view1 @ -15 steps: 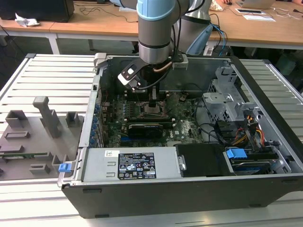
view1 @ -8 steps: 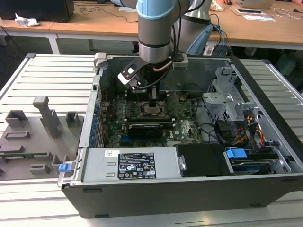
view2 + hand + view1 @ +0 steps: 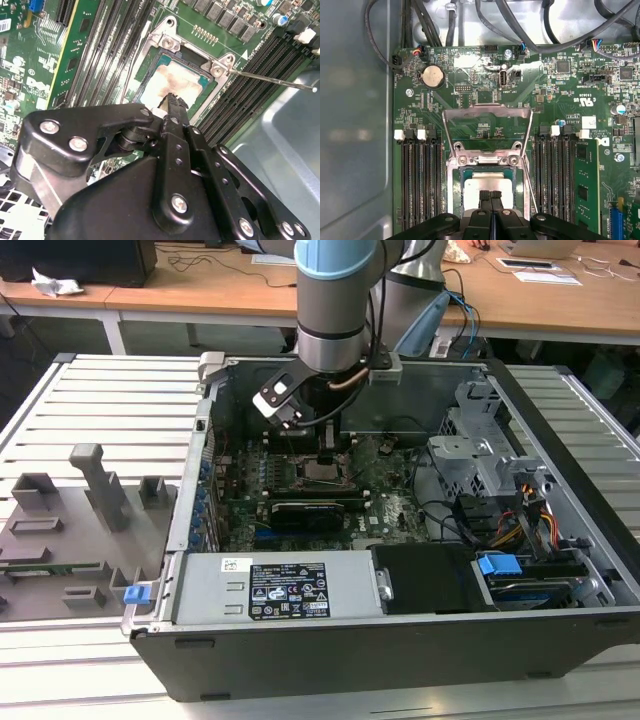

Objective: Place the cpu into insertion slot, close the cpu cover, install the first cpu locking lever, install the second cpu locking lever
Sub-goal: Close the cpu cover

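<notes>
As the arm (image 3: 335, 300) reaches down into the open computer case (image 3: 400, 650), the gripper (image 3: 328, 448) hangs right over the insertion slot (image 3: 322, 474) on the green motherboard (image 3: 390, 505). Reading the clock from that slot in the exterior view, the long black expansion card (image 3: 305, 510) lies at six o'clock and the labelled power supply (image 3: 290, 590) sits further out on the same line. The metal drive cage (image 3: 480, 440) is at three o'clock, and the grey fixture tray (image 3: 60, 540) sits outside the case, well off at nine o'clock. Now look at the wrist views: the two black fingers (image 3: 485, 200) are pressed together, nothing between them, just a thin seam where they meet. Their tips come down on the cpu (image 3: 175, 77), though I cannot tell whether they touch its top or hover just above it. The cpu is in, folks, lying flat and square inside the slot's metal frame (image 3: 146, 65), its silver-grey top smeared with pale, brownish residue. The cpu cover (image 3: 487, 110) is not down: it is swung open off the socket toward the round coin cell (image 3: 432, 76), with green board showing through its big window. One thin wire locking lever (image 3: 272, 81) juts away from a corner of the frame, crossing the long black memory slots (image 3: 245, 90). In the first wrist view, more memory slots (image 3: 420, 185) flank the socket on both sides.
</notes>
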`<state>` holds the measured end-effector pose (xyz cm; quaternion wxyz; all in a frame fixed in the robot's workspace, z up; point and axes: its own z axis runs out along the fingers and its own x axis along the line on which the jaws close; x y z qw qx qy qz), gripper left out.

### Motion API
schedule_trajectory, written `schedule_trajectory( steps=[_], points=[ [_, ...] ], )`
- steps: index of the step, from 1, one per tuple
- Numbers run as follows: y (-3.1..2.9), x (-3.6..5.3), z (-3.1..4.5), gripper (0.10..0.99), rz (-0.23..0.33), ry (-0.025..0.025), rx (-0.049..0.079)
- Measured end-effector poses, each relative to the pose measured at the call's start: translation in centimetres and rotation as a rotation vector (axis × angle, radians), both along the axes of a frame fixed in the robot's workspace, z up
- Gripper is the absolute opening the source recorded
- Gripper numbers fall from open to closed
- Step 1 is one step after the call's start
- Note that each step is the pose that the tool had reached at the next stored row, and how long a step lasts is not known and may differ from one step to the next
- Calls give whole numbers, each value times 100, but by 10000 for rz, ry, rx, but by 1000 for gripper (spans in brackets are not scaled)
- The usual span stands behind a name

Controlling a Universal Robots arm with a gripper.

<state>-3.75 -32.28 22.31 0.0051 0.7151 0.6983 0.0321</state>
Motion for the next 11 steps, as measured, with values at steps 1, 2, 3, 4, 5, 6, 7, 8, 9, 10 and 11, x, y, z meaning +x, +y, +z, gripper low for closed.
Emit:
schedule_trajectory(
  steps=[1,2,3,4,5,6,7,8,9,10,11],
  points=[
    [0,0,5,106,0,-1,2],
    [0,0,27,106,1,-1,2],
    [0,0,42,106,1,-1,1],
    [0,0,49,106,2,-2,2],
    [0,0,60,106,1,-2,2],
    [0,0,65,106,1,-2,2],
    [0,0,70,106,1,-3,2],
    [0,4,70,106,3,-2,3],
    [0,7,70,106,4,1,3],
    [0,18,70,106,1,7,2],
    [-1,27,70,106,2,9,1]
  ],
)
